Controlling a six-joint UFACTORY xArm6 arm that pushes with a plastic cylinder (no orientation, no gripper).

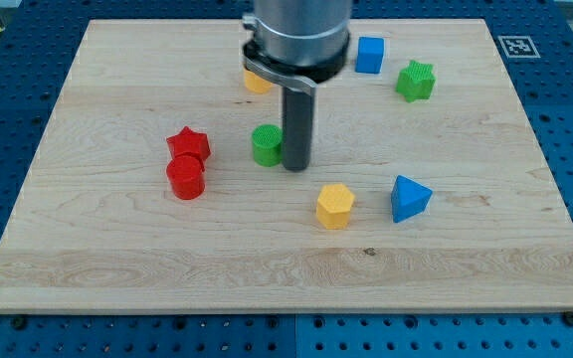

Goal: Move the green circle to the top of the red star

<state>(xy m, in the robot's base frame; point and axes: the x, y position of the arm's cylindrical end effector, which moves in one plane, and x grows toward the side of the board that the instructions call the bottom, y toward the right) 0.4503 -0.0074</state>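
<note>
The green circle (266,145) stands upright on the wooden board (117,259) (round, so no heading to read), at 3 o'clock from the red star (188,144). My tip (295,166) touches its 3 o'clock side. No jaws exist. The red cylinder (185,179) abuts the star at 6 o'clock.

We see a green circle (266,145), red star (188,144), red cylinder (185,180), yellow hexagon (334,206), blue triangle (409,198), blue cube (369,55), green star (416,81), pale wooden board (117,259).
</note>
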